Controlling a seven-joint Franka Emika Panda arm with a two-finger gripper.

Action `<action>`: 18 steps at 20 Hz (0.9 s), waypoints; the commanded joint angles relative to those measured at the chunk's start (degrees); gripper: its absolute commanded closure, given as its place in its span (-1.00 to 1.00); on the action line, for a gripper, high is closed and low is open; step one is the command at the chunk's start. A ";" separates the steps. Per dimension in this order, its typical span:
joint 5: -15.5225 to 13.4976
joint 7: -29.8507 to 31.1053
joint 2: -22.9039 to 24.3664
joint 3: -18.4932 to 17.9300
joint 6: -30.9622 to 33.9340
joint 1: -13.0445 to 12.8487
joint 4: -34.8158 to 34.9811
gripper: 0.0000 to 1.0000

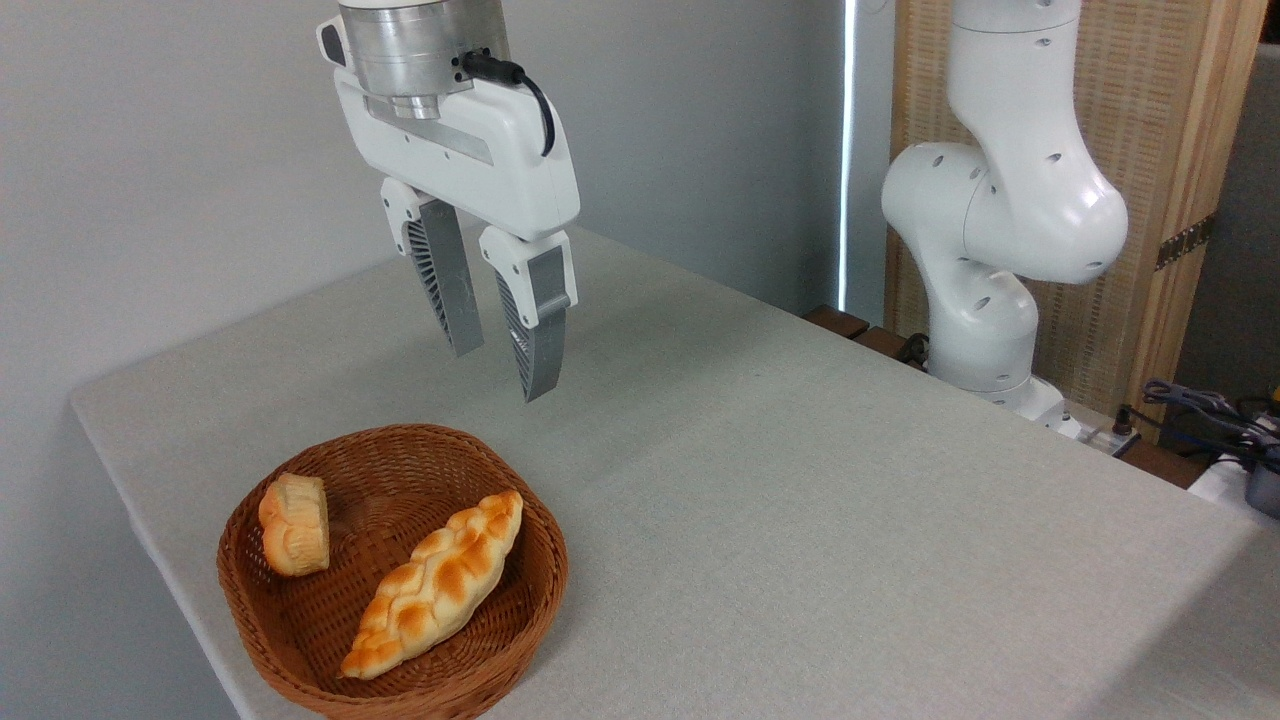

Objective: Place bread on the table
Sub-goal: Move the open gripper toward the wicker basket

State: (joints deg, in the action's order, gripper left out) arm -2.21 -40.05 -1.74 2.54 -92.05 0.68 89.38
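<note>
The bread [436,585] is golden-yellow with orange-brown toasted patches along its braided ridges, paler cream in the creases between the plaits. The small ridged bun [294,524] beside it wears the same colours, pale yellow at the sides and orange at its top edge. Both lie in a basket [545,590] of reddish-brown wicker, woven in fine, even rows (darker in the shaded hollow). The table [800,500] is a plain light grey-beige cloth with a faint weave. The gripper [500,372] has a glossy white body, grey fingers [452,290] with ribbed inner faces, and a black cable above.
</note>
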 commanded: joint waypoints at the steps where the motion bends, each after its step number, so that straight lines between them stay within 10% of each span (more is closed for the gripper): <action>1: 0.71 0.41 0.50 -0.25 -0.15 -0.06 0.00 -1.00; 11: 0.10 0.32 0.15 -0.08 -2.08 0.12 0.00 -1.00; 18: 0.89 0.23 -1.69 1.60 -19.90 -0.76 5.35 -1.00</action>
State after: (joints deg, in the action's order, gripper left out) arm -2.20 -40.05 -3.43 4.17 -104.46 0.14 90.99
